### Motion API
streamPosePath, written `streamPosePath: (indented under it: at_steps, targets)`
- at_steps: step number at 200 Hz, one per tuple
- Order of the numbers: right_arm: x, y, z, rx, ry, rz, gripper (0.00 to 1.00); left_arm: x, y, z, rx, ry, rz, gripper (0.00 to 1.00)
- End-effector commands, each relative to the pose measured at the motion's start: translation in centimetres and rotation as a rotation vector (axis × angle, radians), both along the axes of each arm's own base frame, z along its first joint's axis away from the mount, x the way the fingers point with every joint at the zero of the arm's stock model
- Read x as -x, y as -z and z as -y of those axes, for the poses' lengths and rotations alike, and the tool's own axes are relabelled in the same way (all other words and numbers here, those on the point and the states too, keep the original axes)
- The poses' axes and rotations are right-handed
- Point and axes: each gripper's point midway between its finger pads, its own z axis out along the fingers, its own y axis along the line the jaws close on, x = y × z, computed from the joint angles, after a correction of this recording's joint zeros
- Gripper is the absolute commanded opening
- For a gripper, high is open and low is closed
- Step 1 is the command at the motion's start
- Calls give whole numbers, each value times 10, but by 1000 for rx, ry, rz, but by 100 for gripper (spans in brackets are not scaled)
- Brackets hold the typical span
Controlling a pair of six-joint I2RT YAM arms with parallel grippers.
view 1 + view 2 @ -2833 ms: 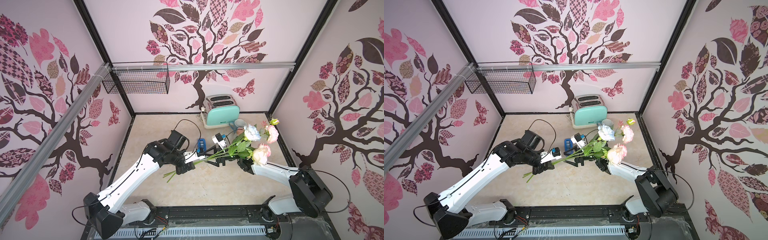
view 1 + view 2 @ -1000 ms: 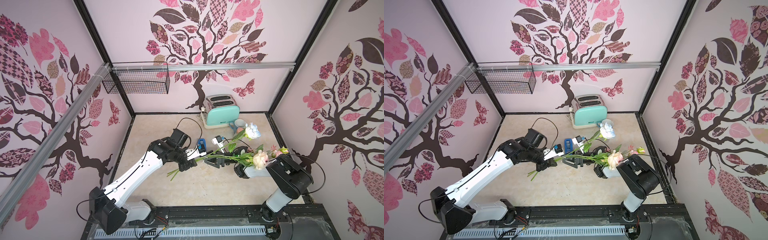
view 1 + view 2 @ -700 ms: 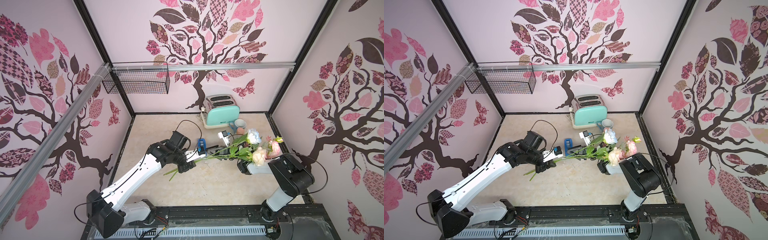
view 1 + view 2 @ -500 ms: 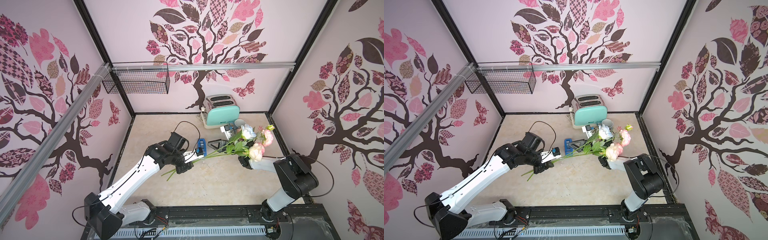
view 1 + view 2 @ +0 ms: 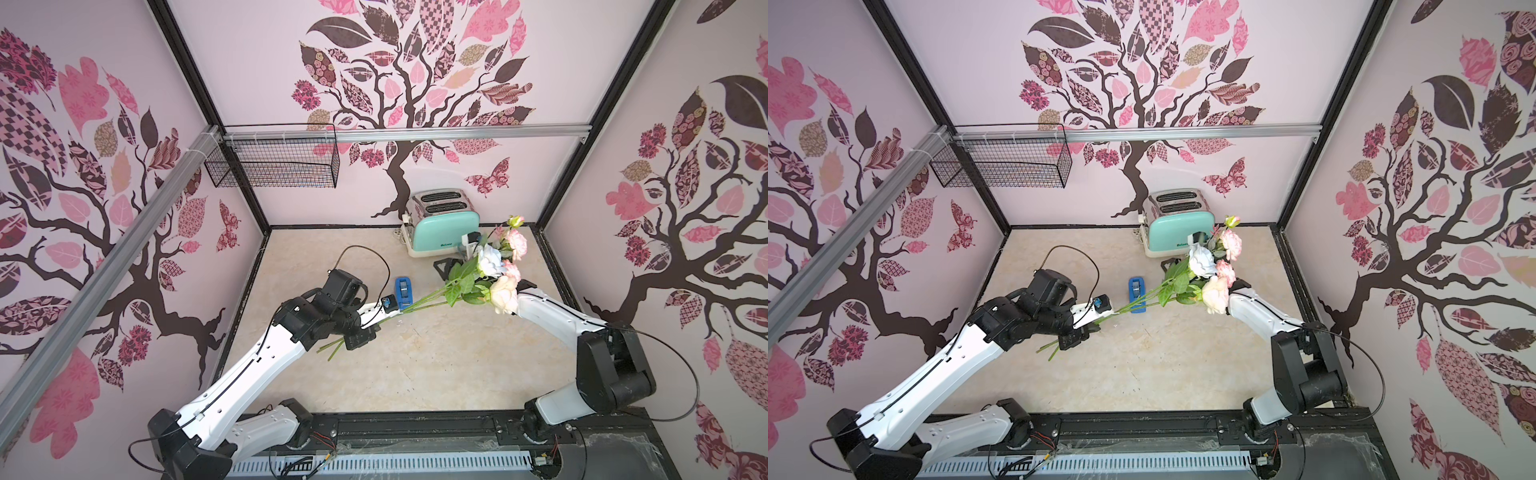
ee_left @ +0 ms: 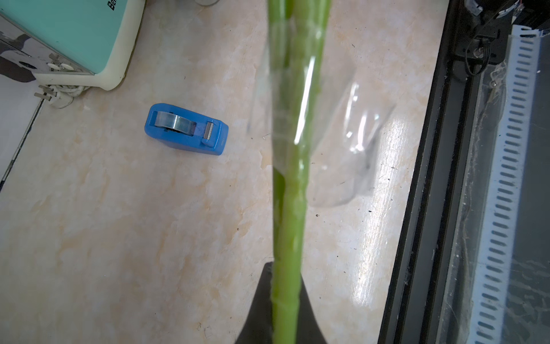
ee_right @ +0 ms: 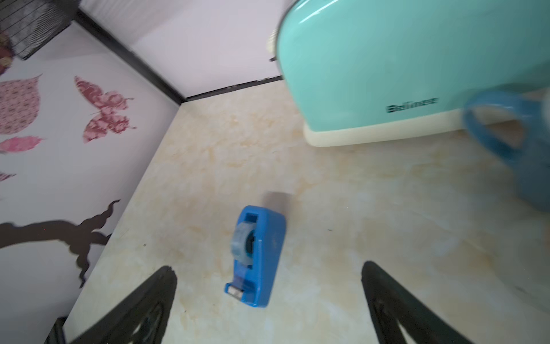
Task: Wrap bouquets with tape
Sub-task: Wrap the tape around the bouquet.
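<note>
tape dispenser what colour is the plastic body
The tape dispenser is blue, clearest in the left wrist view.

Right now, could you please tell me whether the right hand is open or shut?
Open. The right hand shows two black fingers wide apart in its wrist view, gripping nothing.

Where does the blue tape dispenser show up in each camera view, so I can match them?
In a top view: tape dispenser sits near the picture's middle.
In a top view: tape dispenser, same spot.
Left wrist: tape dispenser lies beside the held bouquet stems.
Right wrist: tape dispenser sits just ahead of the open right gripper.
Shared landmark: mint toaster, near it in every view.
</note>
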Motion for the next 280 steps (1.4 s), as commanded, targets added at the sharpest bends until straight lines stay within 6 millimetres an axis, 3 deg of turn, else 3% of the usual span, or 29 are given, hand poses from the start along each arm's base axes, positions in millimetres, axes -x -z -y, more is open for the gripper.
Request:
streamPosePath:
  at_steps: [1, 53, 92, 123, 144, 167, 183, 205, 227, 251, 263, 280]
  targets:
    - [-8, -22, 48, 14, 141, 22, 100, -2, -7, -3, 25, -34, 18, 0]
    - [-16, -35, 95, 56, 276, 37, 100, 6, -30, 1, 104, -19, 50, 0]
    - [-29, -74, 113, 51, 321, 89, 100, 11, -8, -11, 15, -17, 12, 0]
    - [-31, -118, 124, 47, 370, 174, 100, 6, 1, -15, -19, -55, 6, 0]
    - [-29, -126, 150, 66, 467, 181, 100, -1, -9, -16, 5, -93, 43, 0]
    - [-20, -119, 197, -86, 560, 154, 100, -6, -31, -15, 71, -139, 78, 0]
    - [-8, -116, 205, -80, 578, 193, 100, -4, -54, -10, 154, -155, 95, 0]
    - [8, -100, 185, -121, 486, 215, 97, 3, -92, 1, 301, -134, 118, 0]
    - [24, -83, 149, -176, 328, 211, 90, 11, -113, 14, 406, -90, 92, 0]
    - [45, -73, 85, -156, 110, 213, 81, 17, -130, 32, 518, -29, 38, 0]
    - [65, -73, 47, -180, -52, 252, 77, 19, -136, 38, 547, -5, 15, 0]
    - [106, -97, -2, -322, -304, 388, 65, 26, -142, 48, 600, 49, -26, 0]
